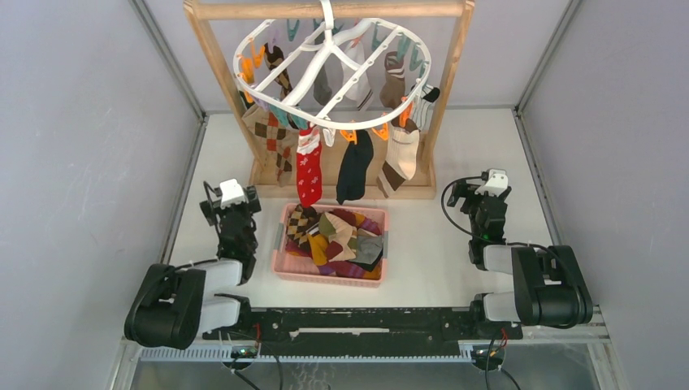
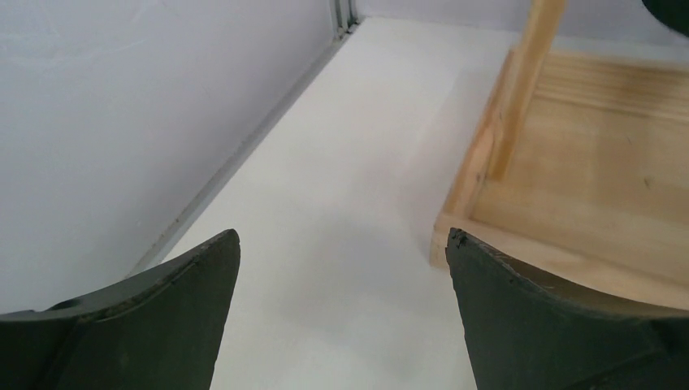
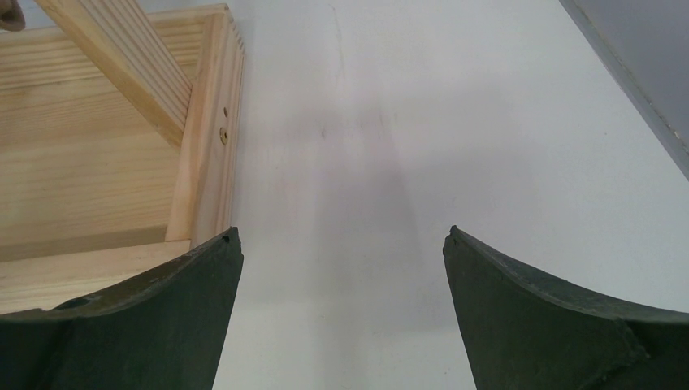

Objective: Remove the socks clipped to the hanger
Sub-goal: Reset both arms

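The white ring hanger [image 1: 329, 50] hangs by its hook from the top bar of a wooden frame stand [image 1: 451, 89]. Several socks hang from its orange and teal clips: a red one [image 1: 309, 172], a black one [image 1: 355, 166], a beige and brown one [image 1: 400, 156], an argyle one [image 1: 272, 134] and others behind. My left gripper [image 1: 231, 197] is raised at the table's left, open and empty [image 2: 343, 244]. My right gripper [image 1: 490, 185] rests at the right, open and empty [image 3: 341, 240]. Both are well short of the hanger.
A pink basket [image 1: 286, 262] holding several loose socks [image 1: 341, 240] sits on the white table between the arms, in front of the stand. The stand's wooden base [image 2: 569, 203] shows in the left wrist view and in the right wrist view [image 3: 106, 179]. Grey walls enclose the table.
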